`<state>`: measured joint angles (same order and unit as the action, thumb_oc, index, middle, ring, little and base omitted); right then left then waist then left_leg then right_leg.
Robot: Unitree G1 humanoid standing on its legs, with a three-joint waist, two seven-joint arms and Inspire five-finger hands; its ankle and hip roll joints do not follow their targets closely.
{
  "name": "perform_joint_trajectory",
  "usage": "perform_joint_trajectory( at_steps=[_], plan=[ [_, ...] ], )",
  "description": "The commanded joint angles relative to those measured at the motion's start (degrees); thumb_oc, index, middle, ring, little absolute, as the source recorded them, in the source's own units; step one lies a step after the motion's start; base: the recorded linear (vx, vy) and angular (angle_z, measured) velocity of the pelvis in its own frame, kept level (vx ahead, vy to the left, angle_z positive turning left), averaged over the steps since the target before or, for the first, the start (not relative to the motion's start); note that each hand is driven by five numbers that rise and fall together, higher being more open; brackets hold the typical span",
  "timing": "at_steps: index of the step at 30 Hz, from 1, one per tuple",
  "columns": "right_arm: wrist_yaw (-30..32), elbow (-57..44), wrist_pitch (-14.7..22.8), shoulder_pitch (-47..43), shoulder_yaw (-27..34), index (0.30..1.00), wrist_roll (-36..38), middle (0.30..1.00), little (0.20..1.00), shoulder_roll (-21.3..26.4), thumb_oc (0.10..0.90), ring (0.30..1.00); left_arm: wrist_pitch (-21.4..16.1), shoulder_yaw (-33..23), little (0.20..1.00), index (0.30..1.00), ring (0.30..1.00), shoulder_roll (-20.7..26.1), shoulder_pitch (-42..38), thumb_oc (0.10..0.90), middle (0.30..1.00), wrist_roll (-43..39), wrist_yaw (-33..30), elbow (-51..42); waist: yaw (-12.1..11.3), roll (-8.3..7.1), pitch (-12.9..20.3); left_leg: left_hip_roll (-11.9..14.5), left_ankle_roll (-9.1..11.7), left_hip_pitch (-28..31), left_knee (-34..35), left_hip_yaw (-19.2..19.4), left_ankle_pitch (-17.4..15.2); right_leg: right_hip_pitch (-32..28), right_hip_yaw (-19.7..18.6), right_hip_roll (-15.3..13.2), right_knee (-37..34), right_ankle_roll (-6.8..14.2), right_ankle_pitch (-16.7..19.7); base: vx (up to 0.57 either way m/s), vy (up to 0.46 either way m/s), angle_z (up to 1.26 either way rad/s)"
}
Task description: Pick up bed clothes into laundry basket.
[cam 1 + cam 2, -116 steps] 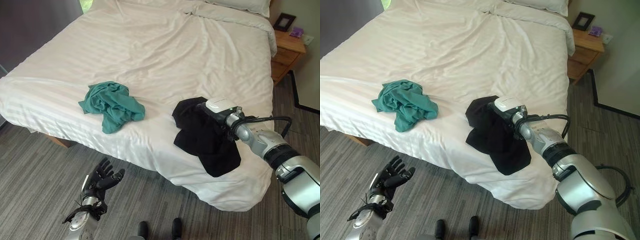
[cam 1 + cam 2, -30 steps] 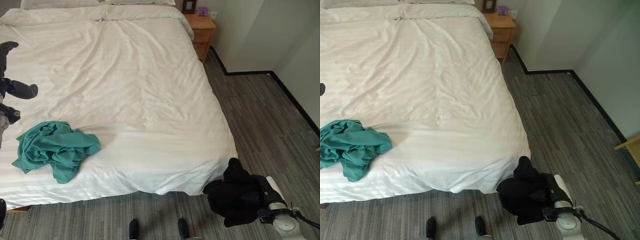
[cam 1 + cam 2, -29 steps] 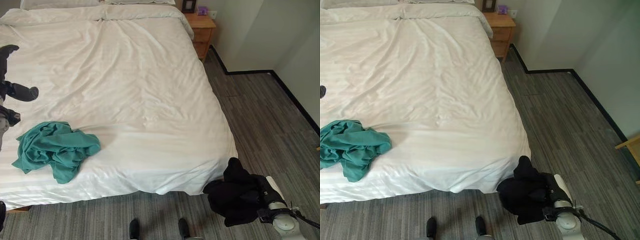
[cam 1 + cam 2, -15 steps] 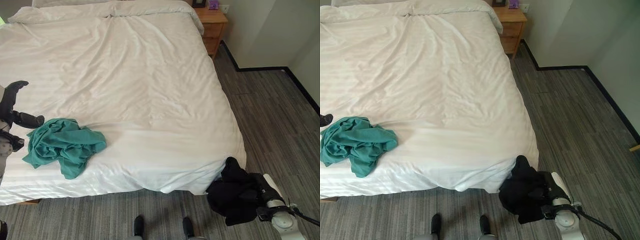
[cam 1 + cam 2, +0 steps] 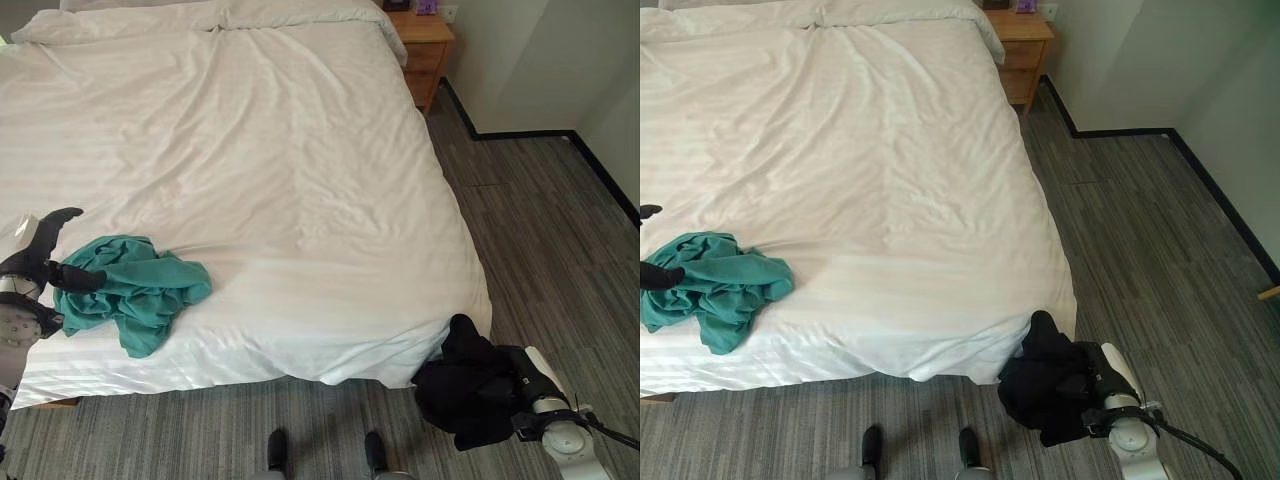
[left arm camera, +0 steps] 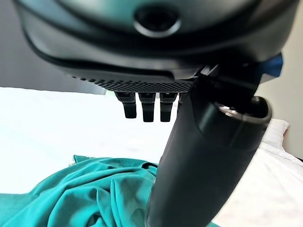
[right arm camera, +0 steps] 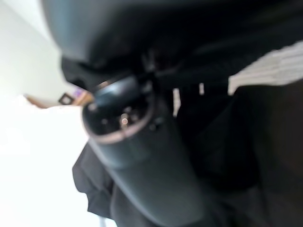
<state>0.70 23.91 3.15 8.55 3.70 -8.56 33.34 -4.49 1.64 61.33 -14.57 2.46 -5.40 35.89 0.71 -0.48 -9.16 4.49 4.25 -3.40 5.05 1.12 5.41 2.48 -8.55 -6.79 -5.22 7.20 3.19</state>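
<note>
Black crumpled garment hangs bunched in the right hand, off the bed, over the grey striped carpet floor just beside the bed's near right corner. Right hand's fingers are curled into the cloth, clamped on it; right wrist view shows black fabric wrapped past the thumb. Right arm is low, forearm reaching in from the lower right, hand aimed toward the bed corner. The bundle has no clear long axis, one lobe sticking up toward the mattress edge.

Teal crumpled cotton garment lies on the white striped duvet bed near its near left edge, heap stretched roughly along that edge, a tail drooping toward the front. Left hand sits at the garment's left end, fingers straight and spread, thumb stuck out over the cloth, gripping nothing; left wrist view shows the teal cloth right below the thumb.

Versus half a second ago: left hand has come closer to the teal heap, now at its edge; black bundle and right hand about unchanged.

Wooden nightstand stands at the bed's far right corner.
</note>
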Motion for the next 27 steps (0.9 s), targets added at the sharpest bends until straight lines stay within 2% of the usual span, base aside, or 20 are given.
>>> perform_joint_trajectory(
  at_steps=[1, 4, 9, 12, 13, 14, 19, 24, 25, 26, 27],
  plan=[
    [0.9, -5.5, 2.5, -1.1, 3.6, 0.300, -0.3, 0.300, 0.300, 6.4, 0.400, 0.300, -0.7, -6.8, 0.900, 0.900, 0.900, 1.2, -3.7, 0.800, 0.900, 2.1, -1.7, 1.0, -0.8, 0.74, 4.0, 2.9, 1.1, 0.0, -0.9, 0.8, -2.0, -3.2, 1.1, -3.9, 5.8, 4.9, -9.0, 0.00, 0.000, 0.00],
    [0.7, -5.5, 2.3, -1.3, 3.3, 0.300, 0.0, 0.300, 0.300, 6.4, 0.400, 0.300, -0.2, -5.9, 0.900, 0.900, 0.900, -0.5, -3.7, 0.800, 0.900, 2.6, -1.1, 2.7, -0.6, 0.67, 3.7, 3.1, 1.1, -0.2, -0.9, 0.8, -2.0, -2.9, 1.1, -3.8, 5.8, 4.8, -9.0, 0.00, 0.000, 0.00],
    [1.0, -5.3, 2.8, -2.1, 2.3, 0.300, 0.6, 0.300, 0.300, 6.8, 0.400, 0.300, 1.2, -0.3, 0.900, 0.900, 0.900, -3.1, -8.4, 0.800, 0.900, 9.0, -1.8, 8.9, 0.2, -0.18, 2.1, 3.6, 1.1, -2.0, -1.2, 0.7, -2.0, -0.8, 0.7, -3.0, 6.3, 4.8, -8.7, -0.05, 0.002, -0.02],
    [1.1, -5.3, 3.4, -3.2, 0.6, 0.300, 1.9, 0.300, 0.300, 6.9, 0.400, 0.300, 2.3, 4.2, 0.900, 0.900, 0.900, -6.5, -13.6, 0.800, 0.900, 12.5, -3.4, 19.7, 1.6, -1.76, 0.6, 4.4, 1.2, -4.2, -1.5, 1.1, -1.8, 1.5, 0.3, -2.4, 6.4, 5.0, -7.7, -0.08, 0.002, -0.04],
    [1.2, -5.2, 3.4, -3.3, 0.7, 0.300, 2.0, 0.300, 0.300, 6.8, 0.400, 0.300, 2.2, 4.6, 0.900, 0.900, 0.900, -6.5, -14.1, 0.800, 0.900, 12.5, -3.5, 20.2, 1.5, -1.76, 0.7, 4.4, 1.2, -4.3, -1.5, 1.1, -1.8, 1.7, 0.3, -2.3, 6.4, 5.0, -7.7, -0.06, 0.006, -0.06],
    [0.9, -6.0, 3.7, -3.0, 0.4, 0.300, 2.8, 0.300, 0.300, 6.9, 0.400, 0.300, 3.1, 5.3, 0.900, 0.900, 0.900, -8.9, -16.1, 0.800, 0.900, 12.2, -4.1, 26.0, 2.4, -3.02, 0.4, 5.0, 1.3, -5.6, -1.7, 1.8, -1.8, 3.1, -0.1, -1.7, 6.2, 5.0, -6.6, -0.03, 0.010, -0.13],
    [1.0, -6.5, 3.4, -1.6, 1.3, 0.300, 4.9, 0.300, 0.300, 6.8, 0.400, 0.300, 4.5, 7.3, 0.900, 0.900, 0.900, -13.4, -17.2, 0.800, 0.900, 14.1, -4.2, 32.3, 4.0, -4.75, 1.3, 6.2, 1.4, -7.7, -1.7, 2.9, -1.9, 5.7, -0.8, -1.0, 5.3, 5.3, -4.4, 0.03, 0.033, -0.15],
    [1.0, -7.4, 3.5, 0.4, 1.7, 0.300, 4.2, 0.300, 0.300, 6.2, 0.400, 0.300, 5.1, 7.9, 0.900, 0.900, 0.900, -14.7, -16.7, 0.800, 0.900, 15.7, -3.4, 33.9, 4.3, -4.83, 3.5, 6.4, 1.3, -5.6, -1.0, 4.2, -2.8, 4.7, -1.8, -1.3, 3.8, 5.7, -3.7, 0.11, 0.066, -0.12],
    [0.9, -7.5, 3.6, 0.5, 1.6, 0.300, 4.0, 0.300, 0.300, 6.1, 0.400, 0.300, 4.9, 7.7, 0.465, 0.465, 0.465, -14.7, -16.6, 0.510, 0.465, 15.5, -3.5, 34.3, 4.4, -4.70, 3.9, 6.3, 1.3, -4.9, -0.9, 4.6, -3.0, 4.5, -2.0, -1.4, 3.6, 5.8, -3.7, 0.14, 0.092, -0.02],
    [0.8, -7.5, 3.8, 0.8, 1.6, 0.300, 3.8, 0.300, 0.300, 6.2, 0.400, 0.300, 4.7, 7.0, 0.300, 0.300, 0.300, -14.3, -16.7, 0.400, 0.300, 14.4, -3.4, 33.7, 4.4, -4.51, 4.4, 6.2, 1.3, -4.2, -0.8, 4.9, -3.3, 4.2, -2.2, -1.5, 3.4, 5.9, -3.7, 0.09, 0.065, -0.03],
    [0.6, -7.6, 3.7, 1.1, 1.6, 0.300, 3.6, 0.300, 0.300, 6.1, 0.400, 0.300, 4.6, 6.5, 0.300, 0.300, 0.300, -14.0, -16.6, 0.400, 0.300, 13.4, -3.3, 32.7, 4.3, -4.34, 4.6, 6.2, 1.3, -3.6, -0.7, 5.2, -3.4, 3.8, -2.3, -1.6, 3.3, 5.9, -3.8, 0.07, 0.051, -0.06]
  ],
)
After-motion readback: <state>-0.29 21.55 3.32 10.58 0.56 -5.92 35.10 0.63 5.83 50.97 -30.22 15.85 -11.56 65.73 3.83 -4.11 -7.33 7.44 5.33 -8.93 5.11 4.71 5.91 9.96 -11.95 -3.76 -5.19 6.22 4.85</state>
